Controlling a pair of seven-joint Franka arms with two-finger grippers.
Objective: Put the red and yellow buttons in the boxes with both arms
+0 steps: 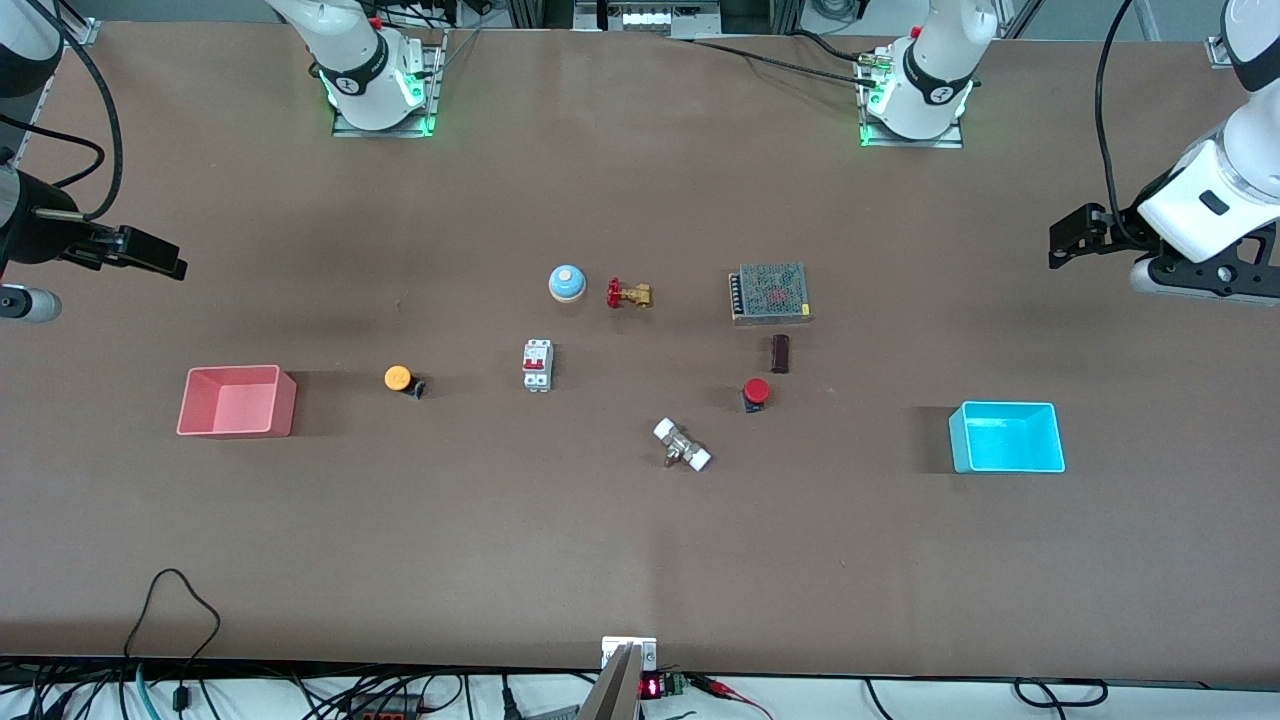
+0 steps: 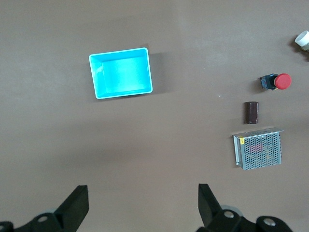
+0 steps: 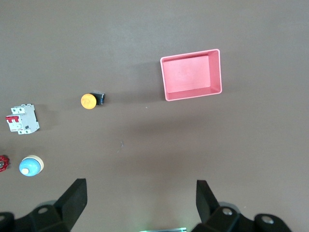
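The yellow button (image 1: 398,378) lies on the table beside the pink-red box (image 1: 232,405) toward the right arm's end. It also shows in the right wrist view (image 3: 89,101), as does the pink-red box (image 3: 190,74). The red button (image 1: 756,391) sits near the middle, and the cyan box (image 1: 1006,437) stands toward the left arm's end. The left wrist view shows the cyan box (image 2: 120,72) and the red button (image 2: 281,81). My right gripper (image 1: 160,258) (image 3: 141,200) is open and empty over bare table. My left gripper (image 1: 1065,240) (image 2: 143,203) is open and empty over bare table.
Mid-table stand a blue dome bell (image 1: 567,283), a brass valve with a red handwheel (image 1: 628,294), a white circuit breaker (image 1: 537,365), a mesh-topped power supply (image 1: 769,293), a small dark block (image 1: 780,353) and a white-ended fitting (image 1: 682,445).
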